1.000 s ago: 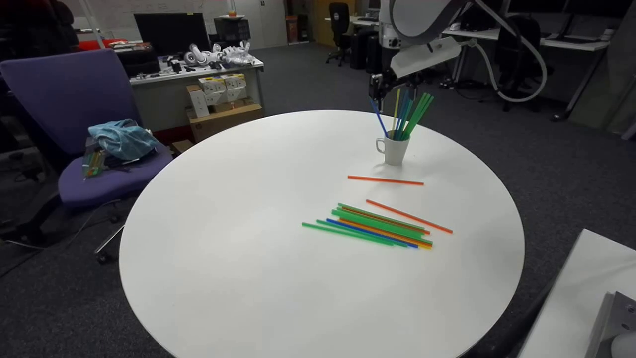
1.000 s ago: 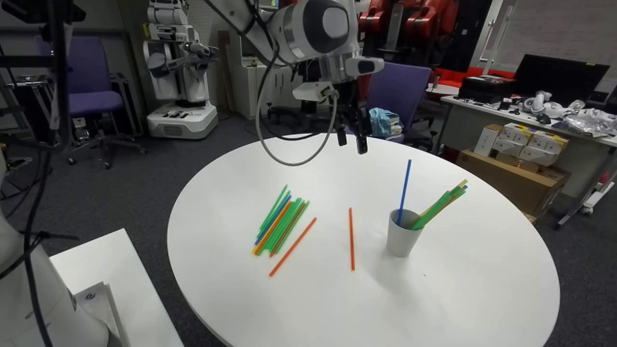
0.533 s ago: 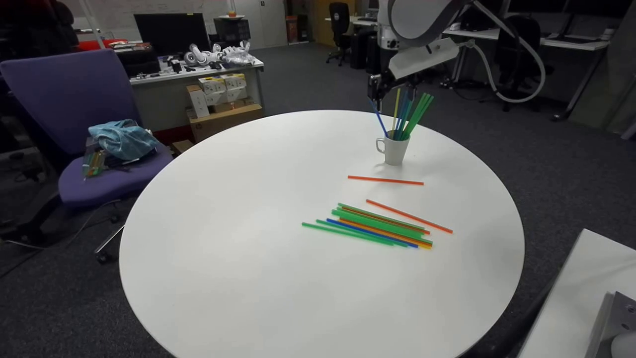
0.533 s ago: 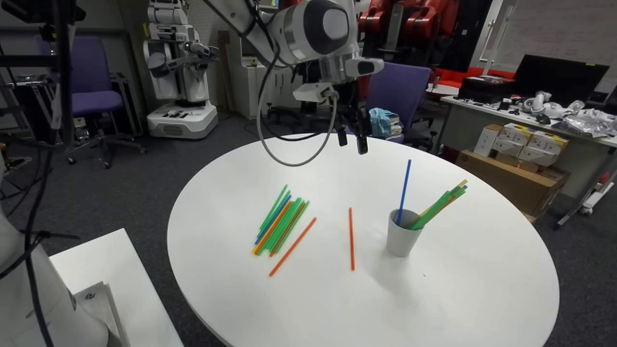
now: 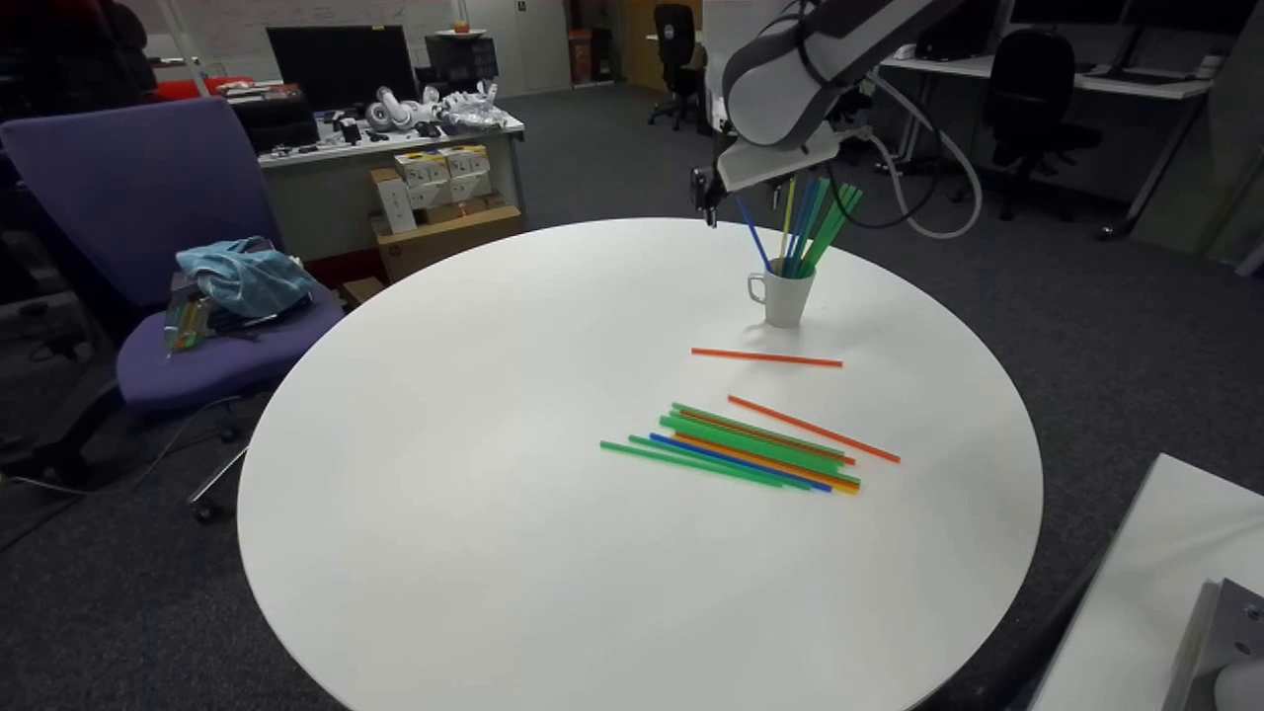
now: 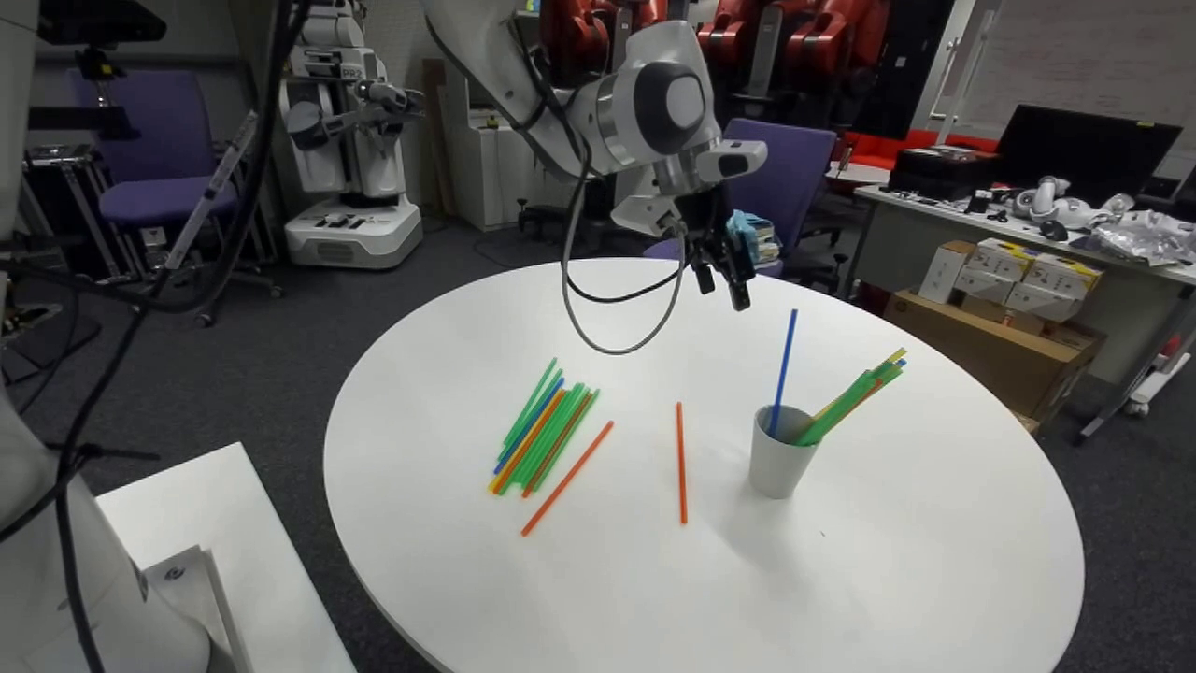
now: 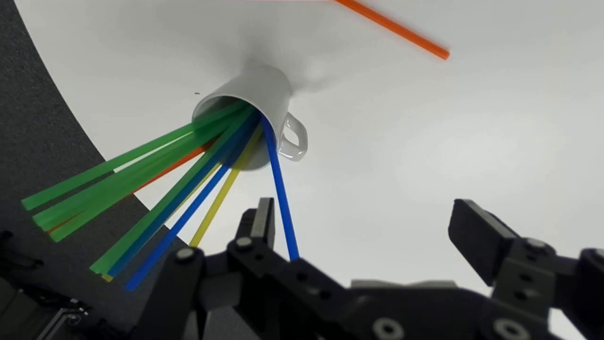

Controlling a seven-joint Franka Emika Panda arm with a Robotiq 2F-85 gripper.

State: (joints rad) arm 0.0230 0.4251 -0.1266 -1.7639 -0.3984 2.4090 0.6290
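Note:
My gripper stands wide open with nothing gripped. A white mug stands upright on the table, its handle toward the gripper side in the wrist view. It holds several green straws, along with blue, yellow and orange ones. A separate blue straw leans out of the mug; in the wrist view it passes just inside the left finger, and its top is hidden behind the gripper. In an exterior view the gripper hangs above the table, apart from that blue straw and from the mug.
Loose green, blue and orange straws lie in a bundle on the round white table. Two orange-red straws lie apart, a nearer straw and a slanted straw. A purple chair and a cluttered desk stand beyond the edge.
Over the last half second the arm has shifted and come a little lower, the gripper moving rightward toward the mug in an exterior view. Gripper opening, mug and straws look the same.

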